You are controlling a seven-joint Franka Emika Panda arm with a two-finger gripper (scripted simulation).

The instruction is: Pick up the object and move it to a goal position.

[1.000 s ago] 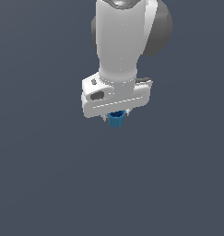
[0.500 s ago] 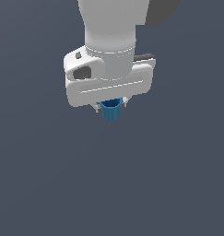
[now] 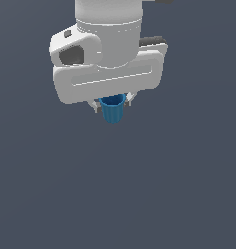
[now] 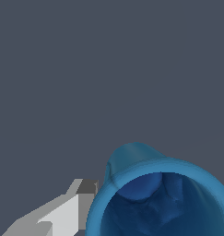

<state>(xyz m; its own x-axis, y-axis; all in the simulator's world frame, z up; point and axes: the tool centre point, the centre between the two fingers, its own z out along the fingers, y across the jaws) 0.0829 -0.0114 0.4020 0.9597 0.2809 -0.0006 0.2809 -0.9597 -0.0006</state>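
Note:
The object, a small blue ribbed cup [image 3: 112,110], hangs upright under the white hand in the exterior view. My gripper [image 3: 112,103] is shut on its rim, with a grey fingertip showing on each side of the cup. In the wrist view the cup's open mouth [image 4: 159,198] fills the lower corner, and one white and grey finger [image 4: 72,207] presses against its outer wall. The other finger is hidden behind the cup there.
A flat dark grey surface [image 3: 139,194] spreads below and around the hand. The large white wrist body [image 3: 107,48] blocks the upper middle of the exterior view. No other object shows.
The hand with the blue cup in it has grown larger in the exterior view and shifted slightly toward that view's left, coming closer to the camera. The grip on the cup is unchanged.

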